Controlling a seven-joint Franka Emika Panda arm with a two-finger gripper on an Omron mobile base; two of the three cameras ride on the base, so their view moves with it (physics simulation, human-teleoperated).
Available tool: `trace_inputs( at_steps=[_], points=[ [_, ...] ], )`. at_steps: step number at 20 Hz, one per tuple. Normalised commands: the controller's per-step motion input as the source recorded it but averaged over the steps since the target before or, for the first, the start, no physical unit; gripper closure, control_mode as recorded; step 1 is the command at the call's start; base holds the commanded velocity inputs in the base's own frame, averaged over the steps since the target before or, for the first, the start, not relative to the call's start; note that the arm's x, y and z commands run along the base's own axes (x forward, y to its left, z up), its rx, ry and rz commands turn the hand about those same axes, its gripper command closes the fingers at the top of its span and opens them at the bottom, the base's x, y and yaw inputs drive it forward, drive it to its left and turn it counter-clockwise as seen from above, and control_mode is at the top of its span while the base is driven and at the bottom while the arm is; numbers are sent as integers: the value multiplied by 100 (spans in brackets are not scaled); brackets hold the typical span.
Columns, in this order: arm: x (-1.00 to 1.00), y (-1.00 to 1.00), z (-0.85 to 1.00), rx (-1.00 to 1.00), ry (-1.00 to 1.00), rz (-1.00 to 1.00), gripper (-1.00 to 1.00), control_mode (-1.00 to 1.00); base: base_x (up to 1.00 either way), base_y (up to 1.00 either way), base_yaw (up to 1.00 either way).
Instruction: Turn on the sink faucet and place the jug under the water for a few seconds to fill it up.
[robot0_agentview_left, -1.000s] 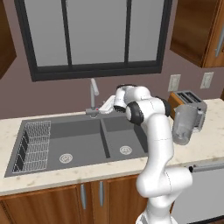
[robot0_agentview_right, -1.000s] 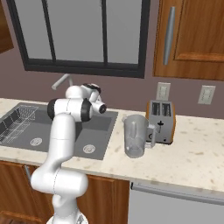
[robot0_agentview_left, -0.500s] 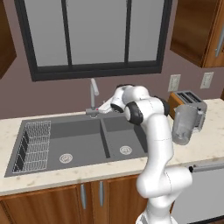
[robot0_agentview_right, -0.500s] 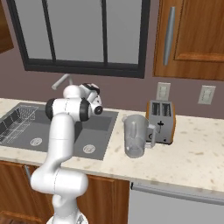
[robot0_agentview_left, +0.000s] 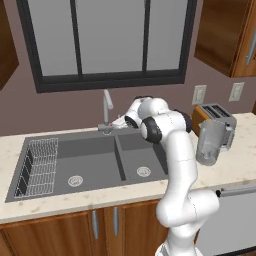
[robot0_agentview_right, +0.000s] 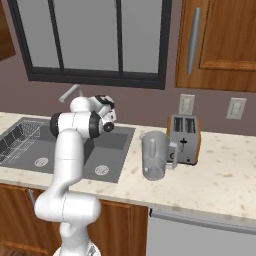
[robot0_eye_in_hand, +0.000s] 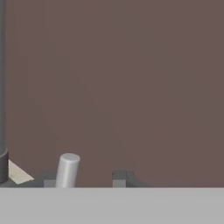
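The jug (robot0_agentview_left: 210, 143) is seen at the right of the left base view, standing on the pale counter (robot0_agentview_left: 235, 162) just in front of the toaster (robot0_agentview_left: 216, 118), well apart from the sink (robot0_agentview_left: 95, 161) that fills the middle left. The sink faucet (robot0_agentview_left: 106, 111) rises behind the divider between the two basins, above centre. The gripper (robot0_agentview_left: 113, 126) is reached in low at the faucet's base, right beside its side lever; whether the lever is touched cannot be told from here. No writing or label can be read anywhere in this view.

In the right base view the jug (robot0_agentview_right: 154, 155) is placed at centre, with the toaster (robot0_agentview_right: 184, 138) just behind it to the right, and the sink (robot0_agentview_right: 30, 150) lies at the left. The faucet (robot0_agentview_right: 70, 93) juts out at upper left behind the arm.

In the hand view the finger tips (robot0_eye_in_hand: 119, 178) are seen at the bottom edge, spread a little apart, with a short silver cylinder (robot0_eye_in_hand: 67, 170) standing near the left tip; nothing is pinched between them. A plain brown wall (robot0_eye_in_hand: 131, 87) lies behind.
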Motion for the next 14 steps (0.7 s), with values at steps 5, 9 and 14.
trace_inputs(
  at_steps=[5, 9, 14],
  points=[
    [19, -65, -1, 0, 0, -12, 100, -100, 0, 0, 0],
    [17, -70, -4, 1, 0, -12, 100, -100, 0, 0, 0],
    [12, -70, -7, 1, 0, -11, 100, -100, 0, 0, 0]
  ],
)
